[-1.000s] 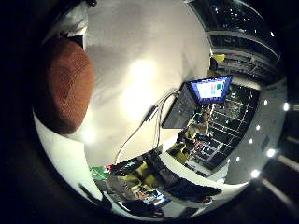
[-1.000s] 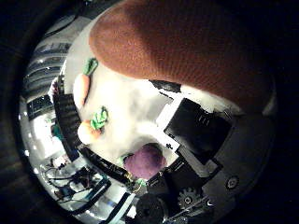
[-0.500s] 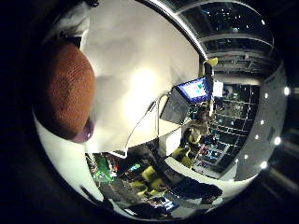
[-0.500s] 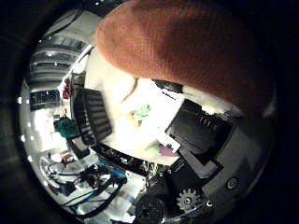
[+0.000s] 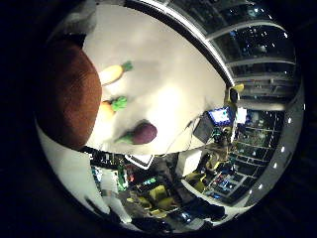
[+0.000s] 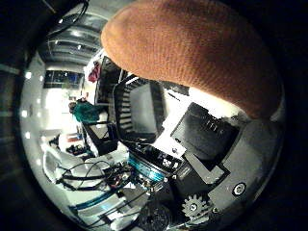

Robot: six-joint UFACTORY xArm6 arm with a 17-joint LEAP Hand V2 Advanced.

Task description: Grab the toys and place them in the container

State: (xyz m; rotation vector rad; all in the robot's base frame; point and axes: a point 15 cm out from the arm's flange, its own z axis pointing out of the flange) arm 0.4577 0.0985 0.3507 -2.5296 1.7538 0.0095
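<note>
A large rounded brown toy (image 6: 192, 53) fills much of the right thumb side palm view, close against the palm. It also shows at the edge of the right little finger side palm view (image 5: 64, 94). My hand (image 6: 207, 135) shows as black and white parts beside it and seems closed on it. On the white table (image 5: 178, 69) lie an orange carrot toy (image 5: 112, 72), a second orange toy with a green top (image 5: 107, 106) and a purple eggplant toy (image 5: 142, 132). I see the container, a black slatted basket, beside the brown toy.
A lit monitor (image 5: 220, 115) and cluttered desks stand beyond the table's edge. The black basket sits beside the brown toy in the thumb side view, with room furniture behind it.
Both views have swung as the hand turned. The brown toy keeps its place against the palm. The table toys have left the thumb side view and entered the little finger side view.
</note>
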